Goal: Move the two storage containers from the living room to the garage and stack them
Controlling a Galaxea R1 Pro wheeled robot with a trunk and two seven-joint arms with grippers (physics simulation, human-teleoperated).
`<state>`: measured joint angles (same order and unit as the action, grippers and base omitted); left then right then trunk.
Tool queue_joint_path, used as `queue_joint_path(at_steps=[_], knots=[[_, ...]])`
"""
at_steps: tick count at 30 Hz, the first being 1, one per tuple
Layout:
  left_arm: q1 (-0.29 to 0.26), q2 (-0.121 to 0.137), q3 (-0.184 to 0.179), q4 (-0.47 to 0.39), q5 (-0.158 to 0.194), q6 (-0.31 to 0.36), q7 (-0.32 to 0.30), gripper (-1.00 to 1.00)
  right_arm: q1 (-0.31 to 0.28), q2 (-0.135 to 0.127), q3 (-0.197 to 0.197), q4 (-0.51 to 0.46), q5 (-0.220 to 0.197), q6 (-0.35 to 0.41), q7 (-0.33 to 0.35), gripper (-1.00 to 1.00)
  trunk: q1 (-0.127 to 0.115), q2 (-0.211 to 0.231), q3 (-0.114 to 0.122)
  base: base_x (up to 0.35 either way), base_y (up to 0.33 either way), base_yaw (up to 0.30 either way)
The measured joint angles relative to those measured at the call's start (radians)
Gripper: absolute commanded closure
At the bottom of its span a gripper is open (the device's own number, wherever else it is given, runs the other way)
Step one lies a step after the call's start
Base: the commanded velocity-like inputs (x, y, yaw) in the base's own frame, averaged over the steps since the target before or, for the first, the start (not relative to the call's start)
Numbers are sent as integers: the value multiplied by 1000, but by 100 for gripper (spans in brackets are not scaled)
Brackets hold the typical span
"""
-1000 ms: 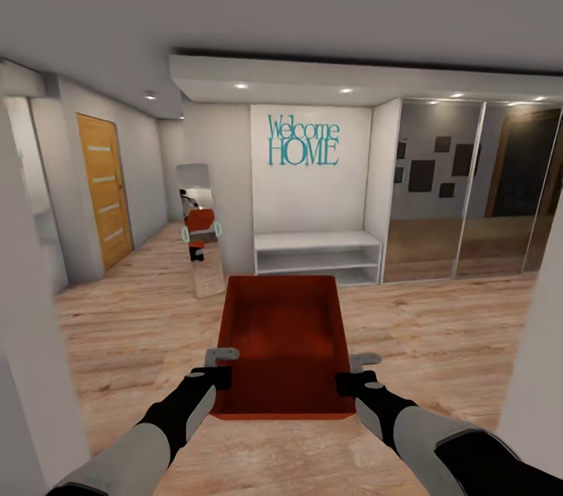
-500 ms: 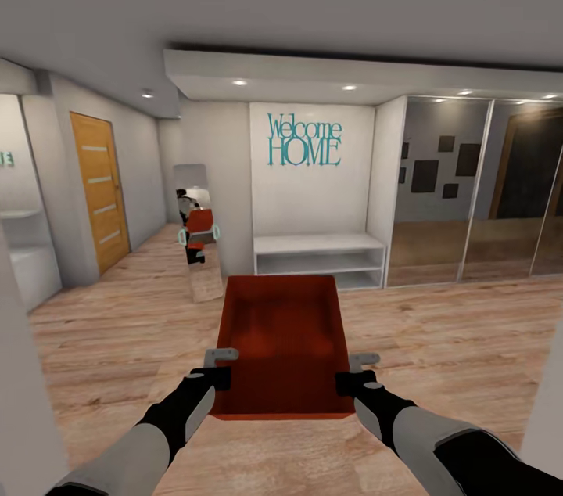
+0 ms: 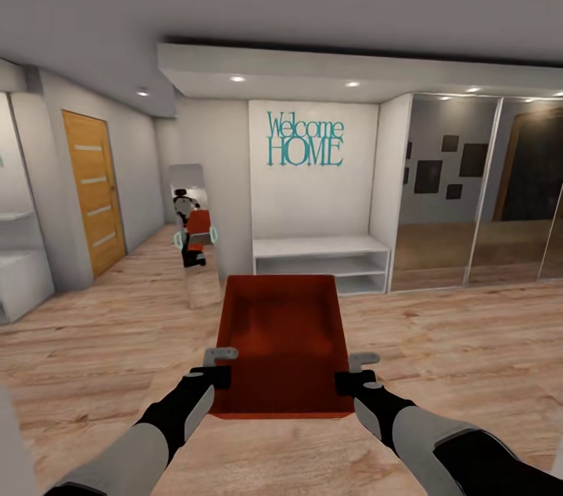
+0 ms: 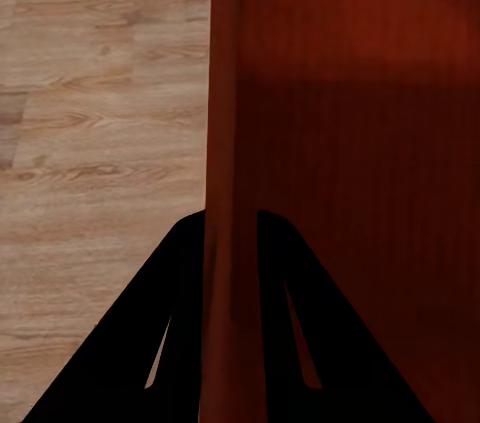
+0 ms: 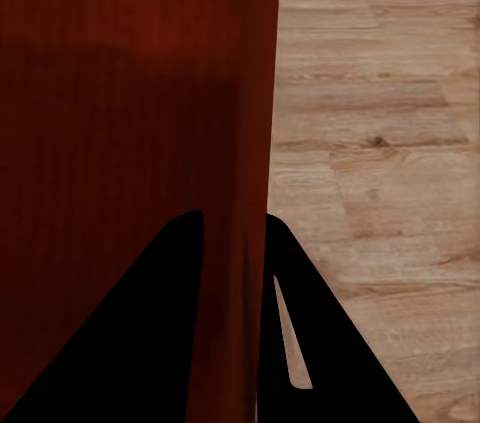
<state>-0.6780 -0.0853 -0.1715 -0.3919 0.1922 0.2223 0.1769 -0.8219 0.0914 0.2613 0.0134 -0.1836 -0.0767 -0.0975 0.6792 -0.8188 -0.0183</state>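
Red-orange storage container — side walls pinched between left end effector and right end effector.

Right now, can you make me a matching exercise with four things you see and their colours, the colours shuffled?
Things:
1. storage container
2. Welcome HOME lettering
3. door
4. shelf bench

Colours:
A. white
B. red-orange
C. teal
D. yellow-orange wood

Pairs: 1-B, 2-C, 3-D, 4-A
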Motion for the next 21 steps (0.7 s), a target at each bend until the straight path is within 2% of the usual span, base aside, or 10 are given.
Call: queue_joint_path(at_steps=[21], knots=[[0,-1,-2,0,-4,2,0,100,0,-1,1,1,-4,0,2,100,0,0,0,322,0,0]])
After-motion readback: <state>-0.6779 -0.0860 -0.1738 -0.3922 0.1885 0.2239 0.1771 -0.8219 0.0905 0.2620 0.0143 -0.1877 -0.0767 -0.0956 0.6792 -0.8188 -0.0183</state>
